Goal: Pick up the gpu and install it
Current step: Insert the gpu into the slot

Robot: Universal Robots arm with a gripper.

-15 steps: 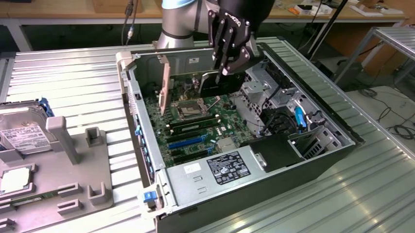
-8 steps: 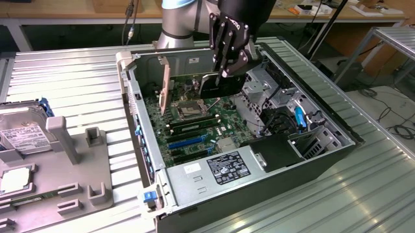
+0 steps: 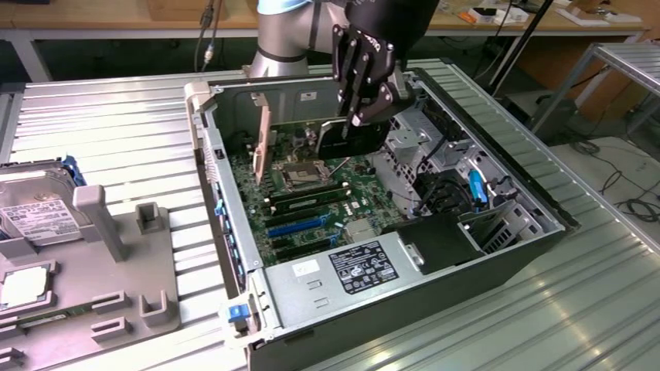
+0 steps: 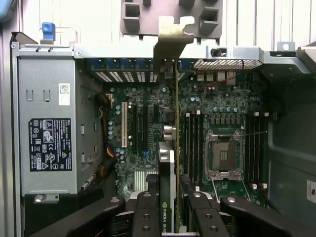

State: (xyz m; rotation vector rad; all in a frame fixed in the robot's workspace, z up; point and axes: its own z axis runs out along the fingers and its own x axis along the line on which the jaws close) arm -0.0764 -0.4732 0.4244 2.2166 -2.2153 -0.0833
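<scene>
The gpu (image 3: 345, 143) hangs upright inside the open computer case (image 3: 515, 247), above the motherboard (image 3: 341, 197), with my gripper (image 3: 356, 120) shut on it from above. In the wrist view the gpu (image 4: 167, 163) shows edge-on, running from my gripper (image 4: 174, 219) to its metal end bracket (image 4: 170, 32) at the case's rear wall. A black finger (image 4: 145, 215) sits on each side of the card. I cannot tell whether its lower edge touches a slot.
The silver power supply (image 3: 351, 267) fills the near end of the case. A CPU socket (image 4: 222, 153), memory sticks (image 3: 299, 202) and blue slots (image 3: 297, 226) lie on the board. On the exterior view's left a grey fixture tray (image 3: 113, 255) carries a hard drive (image 3: 31, 212).
</scene>
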